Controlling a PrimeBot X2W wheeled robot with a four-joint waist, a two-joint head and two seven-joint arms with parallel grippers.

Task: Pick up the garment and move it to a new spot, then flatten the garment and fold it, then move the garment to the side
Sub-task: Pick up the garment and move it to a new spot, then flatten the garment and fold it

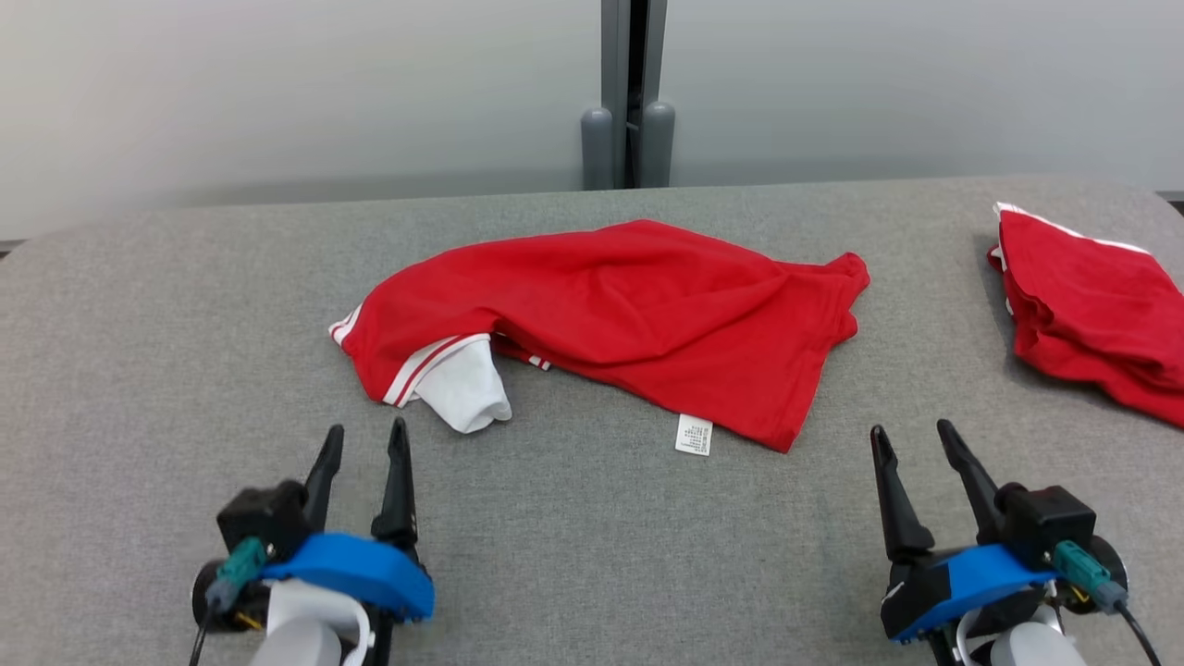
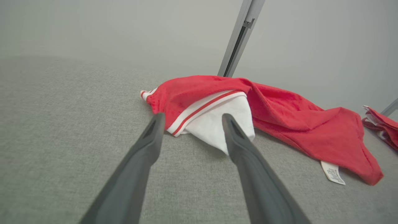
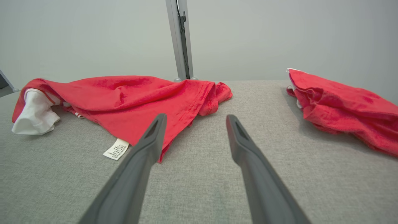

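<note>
A crumpled red garment [image 1: 629,314] with white striped trim lies in the middle of the grey table [image 1: 573,555]. A white sleeve [image 1: 462,388] sticks out at its left front, and a white label [image 1: 694,435] hangs at its near edge. The garment [image 2: 298,124] also shows in the left wrist view and, as the garment [image 3: 130,96], in the right wrist view. My left gripper [image 1: 365,439] is open, just short of the white sleeve [image 2: 214,124]. My right gripper [image 1: 911,439] is open, a little right of the garment's near corner. Both hold nothing.
A second red garment [image 1: 1091,305] lies bunched at the table's right edge, also seen as a red heap [image 3: 342,105] in the right wrist view. A grey post [image 1: 629,92] stands behind the table's far edge, against a pale wall. Bare table stretches along the front.
</note>
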